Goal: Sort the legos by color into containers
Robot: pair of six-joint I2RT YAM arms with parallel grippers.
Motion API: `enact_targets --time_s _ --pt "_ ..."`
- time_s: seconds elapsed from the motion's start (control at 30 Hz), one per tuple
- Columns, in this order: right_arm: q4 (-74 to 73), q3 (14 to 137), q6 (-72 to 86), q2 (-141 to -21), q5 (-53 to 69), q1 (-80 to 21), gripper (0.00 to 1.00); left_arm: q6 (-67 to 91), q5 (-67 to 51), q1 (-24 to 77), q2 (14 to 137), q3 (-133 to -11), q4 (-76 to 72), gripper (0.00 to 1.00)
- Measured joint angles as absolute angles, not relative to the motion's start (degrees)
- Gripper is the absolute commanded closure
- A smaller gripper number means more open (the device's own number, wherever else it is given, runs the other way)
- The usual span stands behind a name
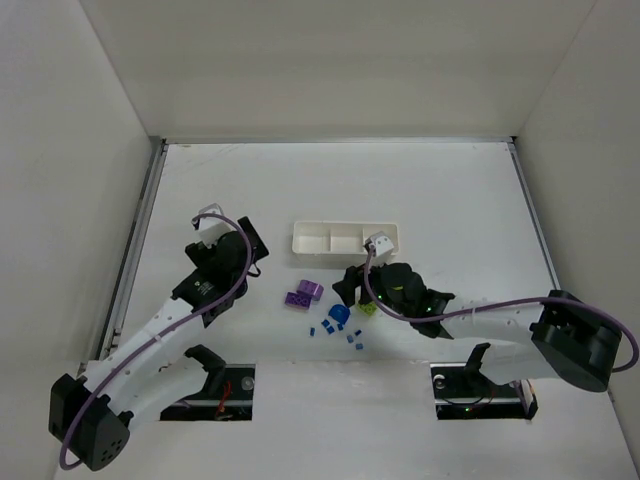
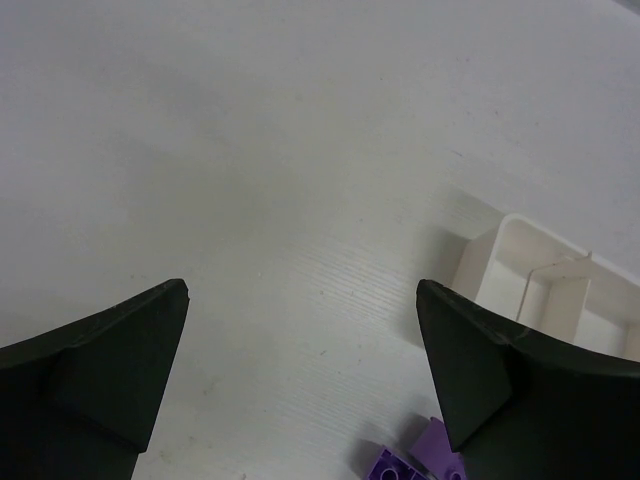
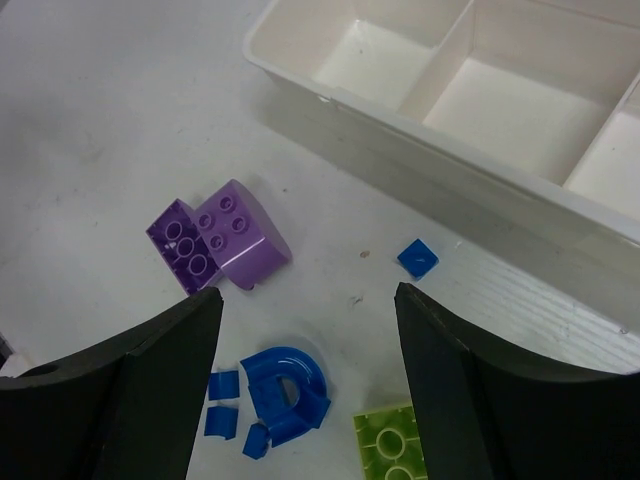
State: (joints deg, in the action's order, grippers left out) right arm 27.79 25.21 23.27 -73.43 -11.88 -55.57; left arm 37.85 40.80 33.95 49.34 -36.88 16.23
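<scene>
The white tray [image 1: 330, 253] with three compartments lies mid-table; the compartments I can see into in the right wrist view [image 3: 430, 160] hold nothing. Two purple bricks [image 1: 303, 294] lie together in front of it and show in the right wrist view [image 3: 215, 240]. A round blue piece [image 1: 338, 313] [image 3: 285, 390], a lime green brick [image 1: 367, 308] [image 3: 392, 445] and several tiny blue bits [image 1: 340, 332] [image 3: 417, 257] lie nearby. My right gripper [image 1: 352, 292] [image 3: 310, 292] is open and empty, just above the round blue piece. My left gripper [image 1: 252, 250] [image 2: 302, 290] is open and empty, left of the tray.
The left wrist view shows the tray's left end [image 2: 500, 260] and the purple bricks [image 2: 400, 465] at its lower right. White walls enclose the table [image 1: 450, 190] on the left, back and right.
</scene>
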Motion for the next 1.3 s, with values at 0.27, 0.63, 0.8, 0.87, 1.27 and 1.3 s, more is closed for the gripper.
enact_targets --time_s 0.27,0.63,0.8,0.87,1.27,1.3 --pt "27.9 25.2 23.1 -73.6 -11.5 -55.6 0.38 38.7 39.0 33.6 47.9 -33.3 14.4 0.00" --pt "27.9 26.6 22.3 -77.1 -8.3 -58.6 0.36 38.6 38.8 33.4 43.5 -29.1 12.6 0.00" --pt "27.6 29.3 20.9 -81.2 -7.2 -60.3 0.24 38.5 36.1 34.0 40.5 -25.5 9.9 0.51" --pt "27.4 30.6 20.5 -82.7 -7.0 -60.9 0.23 38.4 34.3 34.1 40.7 -24.6 9.1 0.62" --pt "24.2 40.1 18.2 -92.1 -7.0 -60.9 0.29 40.0 26.2 36.4 38.6 -19.0 8.2 0.57" --pt "23.9 40.5 18.1 -92.9 -6.9 -60.9 0.31 40.2 25.5 36.7 38.0 -18.9 8.4 0.57"
